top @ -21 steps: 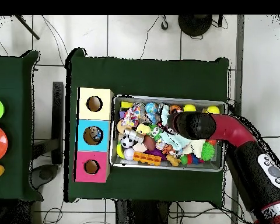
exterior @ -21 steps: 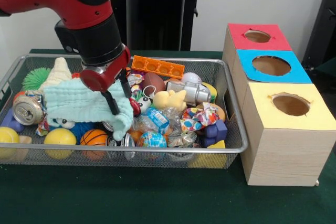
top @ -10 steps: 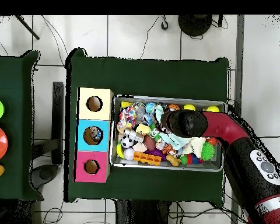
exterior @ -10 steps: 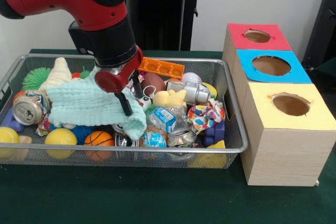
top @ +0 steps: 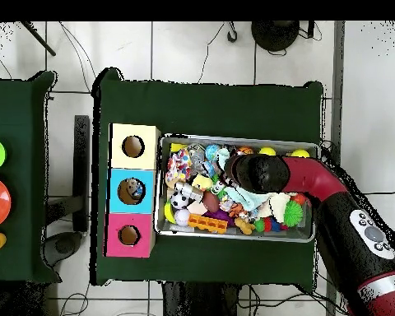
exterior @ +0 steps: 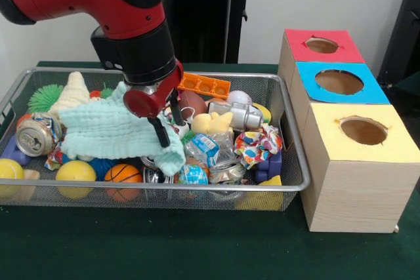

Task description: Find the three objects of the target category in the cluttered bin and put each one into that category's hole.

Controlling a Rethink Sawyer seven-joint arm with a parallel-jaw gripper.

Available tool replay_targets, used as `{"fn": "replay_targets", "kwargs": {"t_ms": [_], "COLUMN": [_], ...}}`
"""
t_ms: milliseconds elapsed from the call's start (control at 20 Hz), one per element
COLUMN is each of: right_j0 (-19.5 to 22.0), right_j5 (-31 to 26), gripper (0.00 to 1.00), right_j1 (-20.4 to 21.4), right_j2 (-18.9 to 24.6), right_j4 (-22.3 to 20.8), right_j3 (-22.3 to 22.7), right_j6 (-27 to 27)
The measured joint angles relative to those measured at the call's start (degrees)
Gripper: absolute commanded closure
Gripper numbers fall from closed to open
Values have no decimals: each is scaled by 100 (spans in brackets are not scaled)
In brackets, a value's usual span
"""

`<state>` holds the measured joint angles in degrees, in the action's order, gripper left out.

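Mint cloth (exterior: pixel 115 132) pinched in closed gripper (exterior: pixel 167 122), mid-basket (exterior: pixel 289 185). Risk: trailing cloth drags can (exterior: pixel 34 137) or balls out, or slips off before reaching box (exterior: pixel 357 162) holes.

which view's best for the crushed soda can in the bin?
Front view: the crushed can lies unobstructed at the wire bin's end, its top facing the camera. In the overhead view the arm covers much of that end, and I cannot pick the can out.
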<state>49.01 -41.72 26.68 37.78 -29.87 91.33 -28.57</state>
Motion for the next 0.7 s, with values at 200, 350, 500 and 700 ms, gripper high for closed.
{"fn": "replay_targets", "kwargs": {"t_ms": [200, 350, 500, 700], "right_j0": [-10, -25, -54, -114], "right_j5": [117, 246, 390, 611], "gripper": [0, 0, 0, 0], "right_j1": [51, 124, 179, 211], "right_j2": [-1, 0, -1, -1], "right_j4": [1, 4, 5, 5], "right_j3": [40, 122, 210, 318], "right_j6": [0, 0, 0, 0]}}
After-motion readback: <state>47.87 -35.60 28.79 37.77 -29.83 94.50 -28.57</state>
